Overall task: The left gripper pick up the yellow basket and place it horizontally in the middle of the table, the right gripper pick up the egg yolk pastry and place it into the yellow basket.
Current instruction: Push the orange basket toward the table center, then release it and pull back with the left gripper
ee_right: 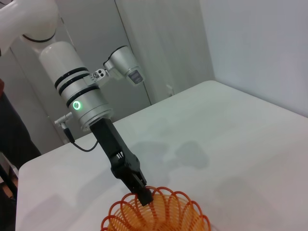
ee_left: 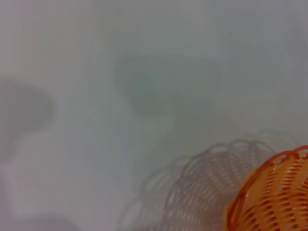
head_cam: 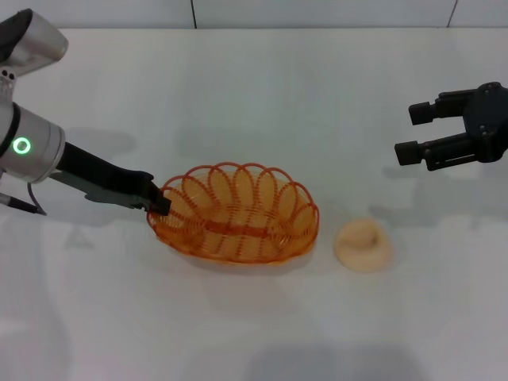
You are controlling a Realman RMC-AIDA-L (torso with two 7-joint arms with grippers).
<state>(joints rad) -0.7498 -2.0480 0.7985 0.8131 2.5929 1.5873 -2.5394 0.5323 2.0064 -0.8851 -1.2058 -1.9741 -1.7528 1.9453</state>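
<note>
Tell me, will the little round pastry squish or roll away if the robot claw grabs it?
The egg yolk pastry looks soft and crumbly, so a hard squeeze from the right gripper would probably dent it. It sits on a wide flat bottom on the table, so it likely won't roll. It is small, so probably light.

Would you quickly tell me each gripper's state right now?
left gripper: shut on the yellow basket rim.
right gripper: open, holding nothing, above the table.
</note>
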